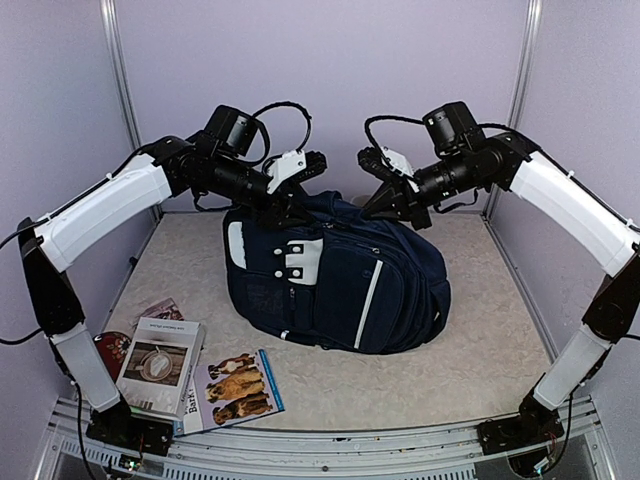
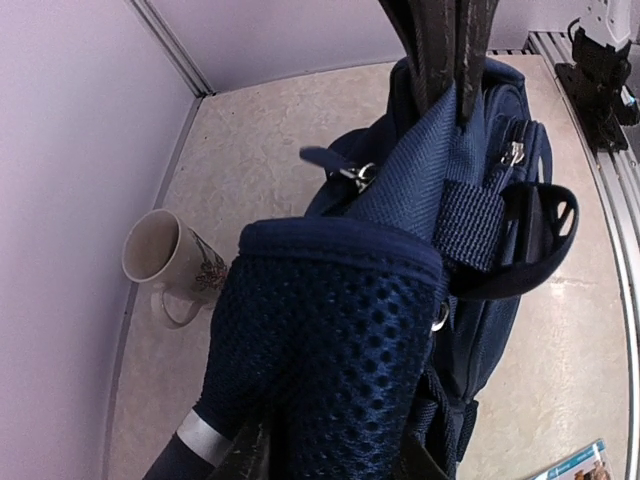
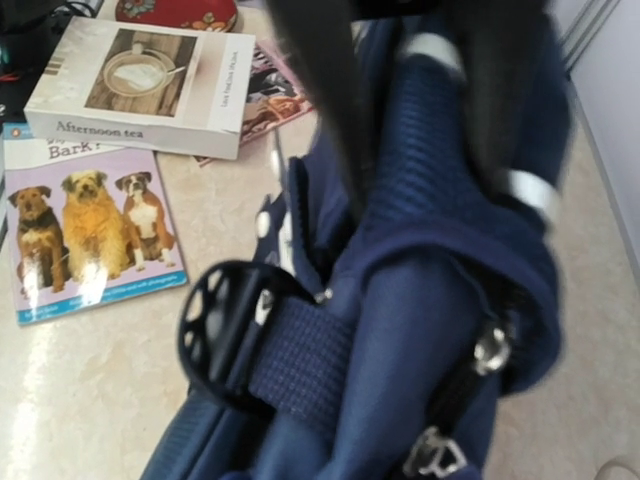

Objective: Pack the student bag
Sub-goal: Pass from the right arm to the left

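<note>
The student bag point(image 1: 340, 280), a navy backpack with white trim, lies on the table's middle with its top toward the back. My left gripper point(image 1: 283, 207) is closing on the padded mesh shoulder strap point(image 2: 330, 340) at the bag's top left, and its fingertips point(image 2: 252, 452) show at the strap's sides. My right gripper point(image 1: 378, 208) is at the bag's top right. In the left wrist view its dark fingers point(image 2: 440, 50) pinch the navy fabric at the strap's root. In the right wrist view its own fingers show against the bag point(image 3: 420, 330). The black carry handle point(image 3: 225, 325) hangs loose.
A white "Afternoon tea" box point(image 1: 160, 365), a dog book point(image 1: 240, 388), a magazine point(image 1: 162, 310) and a red plate point(image 1: 112, 350) lie at the front left. A white mug point(image 2: 165, 255) stands behind the bag by the back wall.
</note>
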`<action>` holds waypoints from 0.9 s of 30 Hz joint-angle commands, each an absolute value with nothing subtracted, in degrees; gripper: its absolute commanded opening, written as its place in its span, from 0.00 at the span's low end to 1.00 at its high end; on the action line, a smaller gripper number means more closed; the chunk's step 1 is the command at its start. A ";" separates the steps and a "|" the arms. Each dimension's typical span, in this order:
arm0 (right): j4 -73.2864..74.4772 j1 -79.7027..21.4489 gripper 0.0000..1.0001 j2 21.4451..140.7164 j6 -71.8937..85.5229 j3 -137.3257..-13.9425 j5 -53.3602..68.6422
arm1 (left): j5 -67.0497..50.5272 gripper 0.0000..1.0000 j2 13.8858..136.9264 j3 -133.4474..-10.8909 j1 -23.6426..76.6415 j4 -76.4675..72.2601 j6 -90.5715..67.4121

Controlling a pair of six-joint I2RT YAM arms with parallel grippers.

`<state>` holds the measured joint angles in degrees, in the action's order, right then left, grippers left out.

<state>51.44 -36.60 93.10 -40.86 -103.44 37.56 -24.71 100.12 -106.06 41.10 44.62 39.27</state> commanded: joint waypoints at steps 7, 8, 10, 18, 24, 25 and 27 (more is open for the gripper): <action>28.06 -33.48 0.00 91.12 -28.96 -100.14 30.42 | -33.51 0.00 94.41 -98.41 41.69 45.51 34.07; 26.63 -33.45 0.00 91.22 -26.94 -100.12 29.53 | -33.90 0.00 93.29 -97.15 41.74 44.12 31.94; 23.62 -33.46 0.26 90.55 -21.89 -99.21 24.26 | -33.50 0.00 90.92 -94.11 41.62 38.53 25.87; 23.34 -33.40 0.70 82.49 1.02 -95.67 1.18 | -28.45 0.00 88.66 -91.02 41.92 20.92 2.07; 21.02 -35.90 0.53 75.16 16.40 -88.19 6.03 | -27.90 0.00 88.52 -90.01 42.95 16.29 -4.29; 21.00 -37.63 0.50 74.60 17.40 -87.17 5.42 | -27.45 0.00 88.77 -90.00 43.28 15.55 -5.45; 21.34 -42.99 0.47 74.15 18.67 -86.17 0.99 | -26.61 0.00 89.38 -89.85 44.15 13.62 -7.67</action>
<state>22.74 -35.94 74.59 9.41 -89.54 5.50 -24.03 90.19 -89.49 42.04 27.46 1.61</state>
